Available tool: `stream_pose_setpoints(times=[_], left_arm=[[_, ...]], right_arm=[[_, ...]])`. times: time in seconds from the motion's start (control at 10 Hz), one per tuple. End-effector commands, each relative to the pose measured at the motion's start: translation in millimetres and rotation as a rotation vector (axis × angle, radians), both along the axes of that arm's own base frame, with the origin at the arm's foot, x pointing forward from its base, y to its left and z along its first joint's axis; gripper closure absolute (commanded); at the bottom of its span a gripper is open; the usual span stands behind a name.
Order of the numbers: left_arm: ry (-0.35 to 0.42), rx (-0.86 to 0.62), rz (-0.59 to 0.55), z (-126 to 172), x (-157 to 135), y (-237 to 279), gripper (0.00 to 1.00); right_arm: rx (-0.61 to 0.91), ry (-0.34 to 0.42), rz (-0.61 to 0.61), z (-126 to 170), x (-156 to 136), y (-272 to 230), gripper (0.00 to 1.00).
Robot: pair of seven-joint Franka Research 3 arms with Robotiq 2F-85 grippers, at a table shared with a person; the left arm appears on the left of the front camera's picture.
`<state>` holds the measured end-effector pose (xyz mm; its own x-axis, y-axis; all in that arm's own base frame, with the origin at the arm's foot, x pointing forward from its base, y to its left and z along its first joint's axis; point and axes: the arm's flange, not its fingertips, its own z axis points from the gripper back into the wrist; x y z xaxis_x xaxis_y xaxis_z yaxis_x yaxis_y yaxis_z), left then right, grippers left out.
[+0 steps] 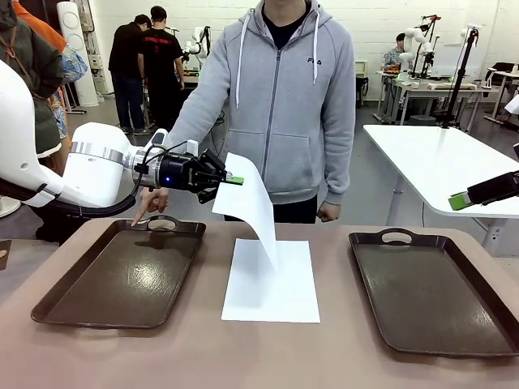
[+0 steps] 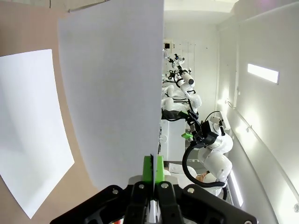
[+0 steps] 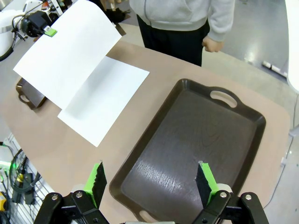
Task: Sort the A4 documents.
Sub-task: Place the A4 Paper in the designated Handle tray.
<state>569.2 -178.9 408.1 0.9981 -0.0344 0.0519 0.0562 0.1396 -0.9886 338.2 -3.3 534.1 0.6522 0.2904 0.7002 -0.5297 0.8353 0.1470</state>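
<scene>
My left gripper (image 1: 233,180) is shut on the edge of one A4 document (image 1: 247,203), which hangs lifted above the table's middle. In the left wrist view the green pads (image 2: 153,170) pinch that sheet's (image 2: 117,93) edge. A second white sheet (image 1: 272,284) lies flat on the table beneath it, between the two trays. My right gripper (image 3: 152,182) is open and holds nothing, hovering over the right dark brown tray (image 3: 187,135). The right wrist view also has the lifted sheet (image 3: 65,56), the flat sheet (image 3: 107,98) and the left gripper (image 3: 49,31).
A dark brown left tray (image 1: 122,275) and a matching right tray (image 1: 430,292) sit bare on the table. A person in a grey hoodie stands at the far side, one hand (image 1: 150,207) pointing a finger down at the left tray's handle. The right gripper (image 1: 462,200) pokes in at the right edge.
</scene>
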Motion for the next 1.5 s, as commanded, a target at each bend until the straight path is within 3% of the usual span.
stream_pose_setpoints(times=[0.0, 0.2, 0.3, 0.5, 0.9, 1.4], left_arm=[[0.011, -0.002, 0.005, 1.2, 0.3, -0.4, 1.00], [0.000, 0.000, 0.000, 0.0, 0.0, 0.0, 0.99], [-0.062, 0.030, -0.063, 6.2, -6.3, 6.4, 0.99], [-0.114, 0.118, -0.128, 8.7, -16.4, 32.0, 0.99], [-0.047, 0.150, -0.118, -4.2, -28.1, 100.2, 0.99], [-0.040, 0.268, -0.100, -31.5, -32.5, 165.5, 0.99]], right_arm=[[0.021, 0.006, 0.009, -2.3, 1.4, -0.4, 0.00], [0.021, 0.006, 0.009, -2.3, 1.4, -0.4, 0.00], [0.021, 0.006, 0.009, -2.3, 1.4, -0.4, 0.00], [0.021, 0.006, 0.009, -2.3, 1.4, -0.4, 0.00], [0.021, 0.006, 0.009, -2.3, 1.4, -0.4, 0.00], [0.021, 0.006, 0.009, -2.3, 1.4, -0.4, 0.00]])
